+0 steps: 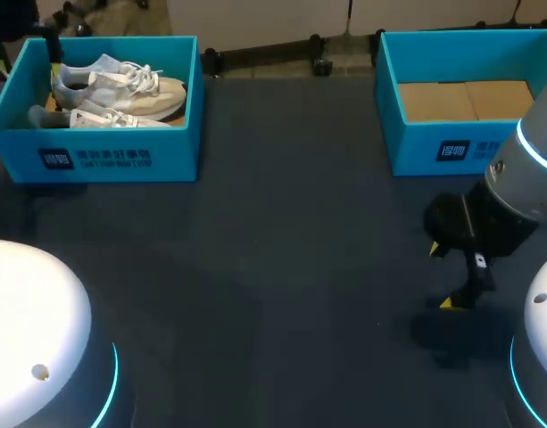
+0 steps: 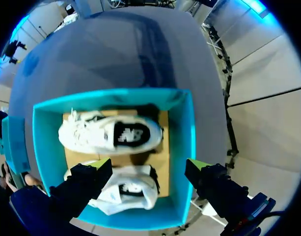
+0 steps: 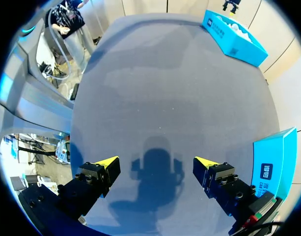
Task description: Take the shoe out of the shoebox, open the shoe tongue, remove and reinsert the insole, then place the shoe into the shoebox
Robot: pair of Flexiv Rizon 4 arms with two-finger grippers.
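head view: the shoebox (image 1: 95, 156), a blue card box with straight walls, stands at the far left corner of the dark table (image 1: 273, 223). in it we see a pair of shoes (image 1: 121, 87), white, grey and cream with white laces, side by side, their long axes running along the box's long side. the other box (image 1: 451, 147), the same blue with a brown card floor, stands at the far right. our right arm (image 1: 523, 187) comes in from the right, and its right gripper (image 1: 443, 276) hangs over bare table, near that box, yellow tips apart.

left wrist view: our left gripper (image 2: 149, 164) looks straight down into the shoebox (image 2: 187, 147), fingers spread wide and holding nothing. the far shoe (image 2: 111, 135) lies flat just ahead of the fingers, across their span, its dark insole showing in the mouth. the near shoe (image 2: 125, 191) lies parallel to it, below and between the fingers.

right wrist view: the right gripper (image 3: 157, 161) is wide open and holds nothing, its shadow on the table's felt-like surface. the other box (image 3: 275, 157) is just beside one finger; the shoebox (image 3: 233, 37) is far ahead at the table's end.
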